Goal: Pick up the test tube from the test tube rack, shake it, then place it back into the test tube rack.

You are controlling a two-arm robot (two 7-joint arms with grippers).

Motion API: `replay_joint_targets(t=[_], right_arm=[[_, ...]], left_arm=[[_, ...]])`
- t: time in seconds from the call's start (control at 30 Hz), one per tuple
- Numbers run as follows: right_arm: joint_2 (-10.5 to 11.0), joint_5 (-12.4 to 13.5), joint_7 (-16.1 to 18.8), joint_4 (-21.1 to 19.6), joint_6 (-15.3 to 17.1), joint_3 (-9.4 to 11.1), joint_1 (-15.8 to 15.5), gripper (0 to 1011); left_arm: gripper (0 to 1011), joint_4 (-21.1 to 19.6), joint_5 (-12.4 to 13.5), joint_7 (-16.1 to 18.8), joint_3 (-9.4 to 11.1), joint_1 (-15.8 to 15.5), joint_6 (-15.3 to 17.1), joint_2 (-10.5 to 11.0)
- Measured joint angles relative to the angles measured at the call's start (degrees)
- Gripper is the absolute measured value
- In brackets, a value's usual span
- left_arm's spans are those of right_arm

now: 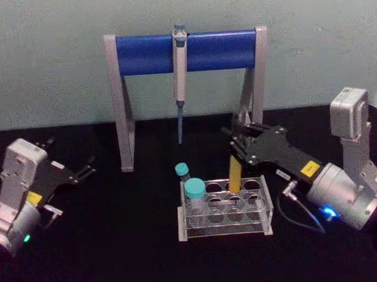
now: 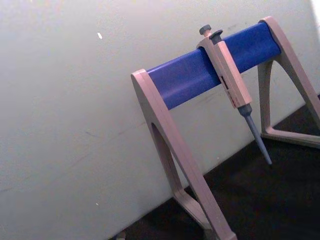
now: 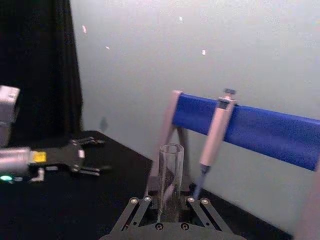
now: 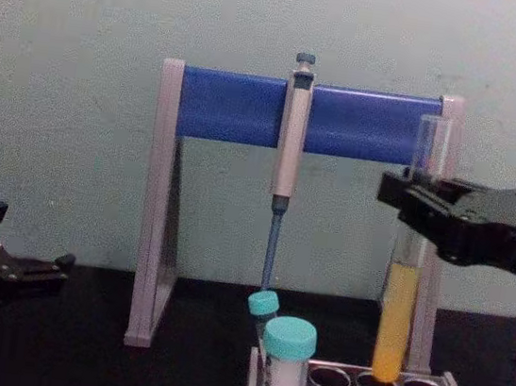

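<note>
Over the back row of the test tube rack (image 1: pixel 222 226), which sits near the middle of the tabletop (image 1: pixel 118 242) and a little toward its front edge, the right gripper (image 4: pixel 417 207) is closed around the upper part of the test tube (image 4: pixel 403 279) and holds it upright. The tube's round bottom is just at the mouth of a back-row hole, and the yellow-orange liquid (image 4: pixel 391 344) fills its lower part.

From this one moment I cannot decide if the tube is leaving the rack or going back into it; I judge it is one of these two steps. If it is the lift, the next move needs a straight rise until the bottom is free of the rim. Only then comes a shake, and a gentle one, because the tube has no cap. If it is the return, the tube must be vertical and centred over the hole on the way down.

The left gripper (image 1: pixel 86 168) hangs near the left edge of the tabletop, fingers spread and holding nothing. Two teal-capped vials (image 1: pixel 194 189) are at the left end of the rack, apart from the tube. Along the back edge a grey stand (image 1: pixel 119 100) carries a pipette (image 1: pixel 180 73). Its right leg is close behind the right gripper, so a wide shake toward the back could hit it.
</note>
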Motion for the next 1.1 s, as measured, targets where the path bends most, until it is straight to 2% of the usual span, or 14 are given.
replay_joint_targets(t=[0.13,0.27,0.6,0.83,1.1], right_arm=[[-0.88,1.45,1.19,1.45,-1.13,-1.01,1.12,234],[-2.51,2.05,1.33,4.12,-3.76,-1.75,2.90,234],[-5.24,-0.25,-2.08,8.39,-8.06,-1.21,5.12,234],[-5.47,-1.77,-3.47,8.51,-8.29,-0.28,4.83,234],[-3.69,-5.56,-5.63,5.57,-7.02,1.25,2.71,234]], left_arm=[[1001,0.00,0.00,0.00,0.00,0.00,0.00,0.00],[1001,0.00,0.00,0.00,0.00,0.00,0.00,0.00],[1001,0.00,0.00,0.00,0.00,0.00,0.00,0.00],[1001,0.00,0.00,0.00,0.00,0.00,0.00,0.00],[1001,0.00,0.00,0.00,0.00,0.00,0.00,0.00]])
